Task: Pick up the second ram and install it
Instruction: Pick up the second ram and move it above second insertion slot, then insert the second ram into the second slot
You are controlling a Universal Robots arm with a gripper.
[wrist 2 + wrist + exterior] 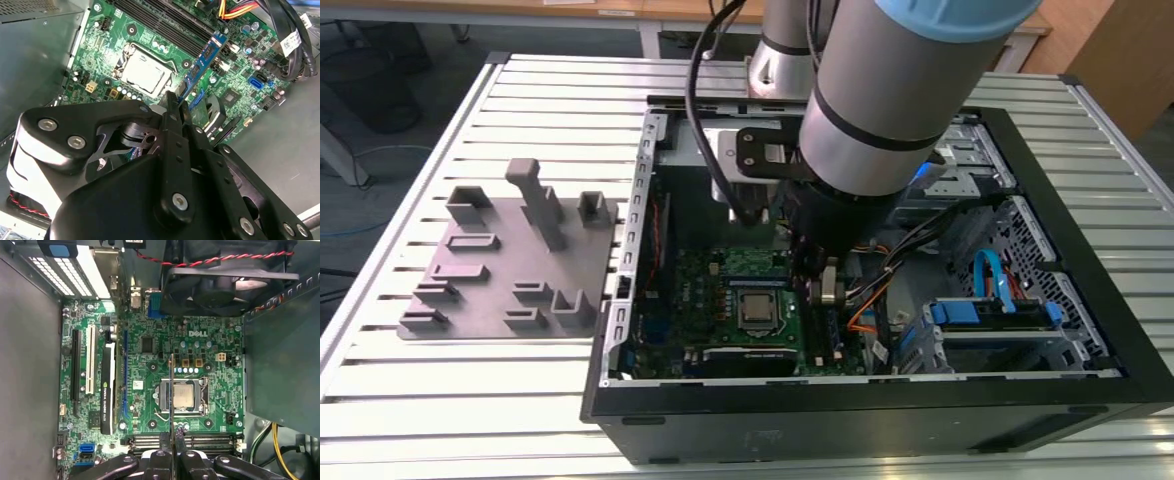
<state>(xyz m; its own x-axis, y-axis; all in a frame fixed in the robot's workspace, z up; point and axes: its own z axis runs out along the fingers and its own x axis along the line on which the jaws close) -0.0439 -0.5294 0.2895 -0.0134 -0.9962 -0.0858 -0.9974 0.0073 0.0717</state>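
A slatted metal tabletop (467, 400) carries two things. A grey plastic holder block (507, 275) with slots and upright posts lies toward the edge at the exterior view's left. Just beside it, an open black computer case (854, 408) lies on its side, spanning from the middle to the edge at the exterior view's right.

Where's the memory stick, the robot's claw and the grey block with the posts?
second ram (204, 59), second wrist view, middle of its flat side.
gripper (172, 442), first wrist view, midway between its fingertips.
grey holder block (500, 282), exterior view, its flat base.
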